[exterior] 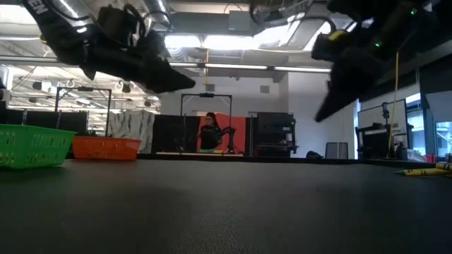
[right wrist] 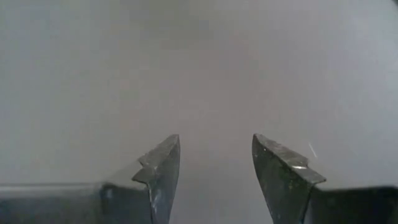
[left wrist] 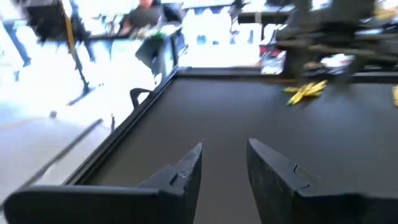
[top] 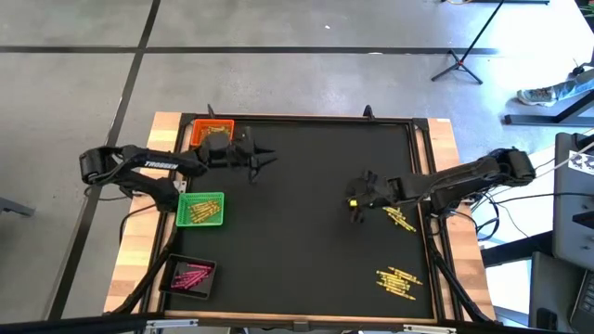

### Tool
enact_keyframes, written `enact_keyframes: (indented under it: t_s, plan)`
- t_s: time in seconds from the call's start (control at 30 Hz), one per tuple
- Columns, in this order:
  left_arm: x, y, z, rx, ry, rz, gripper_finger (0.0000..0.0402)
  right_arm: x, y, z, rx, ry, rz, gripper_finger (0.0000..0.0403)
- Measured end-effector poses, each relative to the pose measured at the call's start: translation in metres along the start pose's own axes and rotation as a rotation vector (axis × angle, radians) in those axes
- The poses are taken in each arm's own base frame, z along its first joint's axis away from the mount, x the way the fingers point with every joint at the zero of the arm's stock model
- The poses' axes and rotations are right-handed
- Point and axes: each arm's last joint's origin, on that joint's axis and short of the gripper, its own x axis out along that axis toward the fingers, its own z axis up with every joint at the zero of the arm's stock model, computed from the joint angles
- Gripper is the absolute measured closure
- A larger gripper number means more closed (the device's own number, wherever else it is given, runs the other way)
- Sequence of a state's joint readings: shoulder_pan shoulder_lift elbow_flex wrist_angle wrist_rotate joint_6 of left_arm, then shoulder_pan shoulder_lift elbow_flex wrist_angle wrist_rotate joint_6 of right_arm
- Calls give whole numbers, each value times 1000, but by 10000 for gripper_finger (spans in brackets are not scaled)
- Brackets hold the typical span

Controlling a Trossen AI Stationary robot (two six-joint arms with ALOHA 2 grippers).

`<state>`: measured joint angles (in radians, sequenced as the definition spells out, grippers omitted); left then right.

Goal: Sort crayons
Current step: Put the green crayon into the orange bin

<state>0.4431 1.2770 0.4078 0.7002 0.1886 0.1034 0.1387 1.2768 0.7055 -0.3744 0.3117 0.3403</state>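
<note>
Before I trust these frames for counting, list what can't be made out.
- Orange tray: contents hidden by the left arm, high view.
- Green tray: its wall hides the contents, low view.
- Yellow crayons: too small to count, high view; blurred in left wrist view.
- Right wrist view: only bare mat past the right gripper.

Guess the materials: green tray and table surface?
Green tray: looks like moulded plastic, with open lattice walls visible in the low view and a bright uniform colour. Table surface: a black mat, probably rubber or vinyl, matte with fine grain up close; wood shows at the edges.
</note>
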Motion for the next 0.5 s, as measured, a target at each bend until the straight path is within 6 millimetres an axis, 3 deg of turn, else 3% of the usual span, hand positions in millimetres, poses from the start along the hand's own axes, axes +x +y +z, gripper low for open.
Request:
enact_keyframes:
  t_s: [0.27,0.5]
  plan:
    - [-3,-22,-16,79,1,-71,291,-11,-41,-31,261,461,-26,205]
    - [5,-26,-32,95,72,-105,291,-6,-56,-35,358,582,-9,239]
